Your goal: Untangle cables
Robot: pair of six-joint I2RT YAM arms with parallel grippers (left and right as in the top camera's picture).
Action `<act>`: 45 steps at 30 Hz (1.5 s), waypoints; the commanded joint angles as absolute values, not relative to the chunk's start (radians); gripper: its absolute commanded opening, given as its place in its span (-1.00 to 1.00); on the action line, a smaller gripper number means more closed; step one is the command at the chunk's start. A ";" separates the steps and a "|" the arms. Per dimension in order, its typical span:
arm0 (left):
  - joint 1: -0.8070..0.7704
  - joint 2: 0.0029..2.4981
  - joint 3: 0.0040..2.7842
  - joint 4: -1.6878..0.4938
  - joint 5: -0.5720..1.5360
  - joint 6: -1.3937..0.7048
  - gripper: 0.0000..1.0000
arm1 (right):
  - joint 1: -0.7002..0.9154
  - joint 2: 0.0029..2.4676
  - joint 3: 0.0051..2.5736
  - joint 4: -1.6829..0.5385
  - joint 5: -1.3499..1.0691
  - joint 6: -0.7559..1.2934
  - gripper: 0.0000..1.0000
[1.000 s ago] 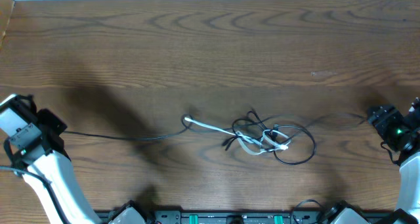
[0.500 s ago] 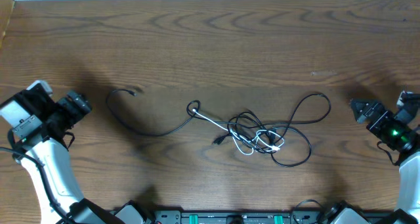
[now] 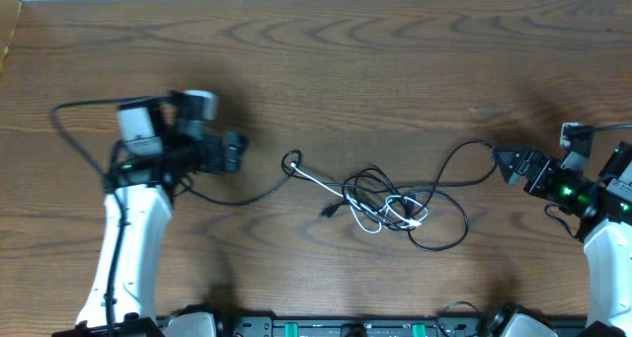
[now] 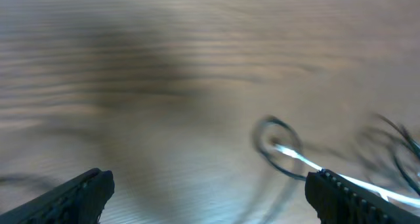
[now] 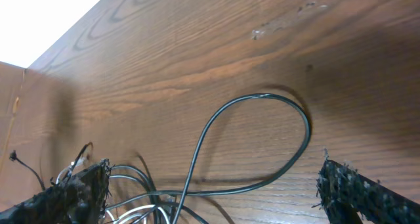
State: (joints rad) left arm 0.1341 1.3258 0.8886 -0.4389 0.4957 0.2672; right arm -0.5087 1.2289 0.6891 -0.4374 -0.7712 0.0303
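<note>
Cables point(image 3: 395, 207) lay tangled at the middle of the table point(image 3: 395, 60); the left gripper point(image 3: 241, 151) and right gripper point(image 3: 502, 161) flanked them, both jaws spread wide and empty.

One white cable point(image 3: 318, 180), black cables point(image 3: 363, 184) — several

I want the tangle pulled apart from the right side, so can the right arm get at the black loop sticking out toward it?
Probably yes. The right gripper is open and facing the black loop, with nothing lying between them in either view.
</note>
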 commanded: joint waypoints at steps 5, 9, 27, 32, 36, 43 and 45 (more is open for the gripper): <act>-0.095 1.340 0.888 -0.492 0.505 0.393 1.00 | -0.461 1.216 0.703 -0.447 -0.788 -0.030 0.98; -0.182 1.363 0.887 -0.524 0.505 0.452 0.98 | -0.438 1.216 0.703 -0.462 -0.788 -0.056 0.99; -0.442 1.584 0.887 -0.521 0.505 0.802 0.95 | -0.424 1.216 0.703 -0.465 -0.785 -0.085 0.99; -0.453 1.596 0.887 -0.489 0.505 0.818 0.28 | -0.424 1.216 0.703 -0.466 -0.785 -0.084 0.99; -0.453 1.595 0.888 -0.444 0.505 0.816 -0.85 | -0.424 1.216 0.703 -0.472 -0.785 -0.084 0.98; -0.453 1.554 0.908 -0.316 0.507 0.628 -0.85 | -0.415 1.216 0.703 -0.520 -0.808 -0.084 0.83; -0.453 1.526 0.918 -0.258 0.509 0.568 -0.85 | -0.396 1.216 0.703 -0.524 -0.856 -0.085 0.84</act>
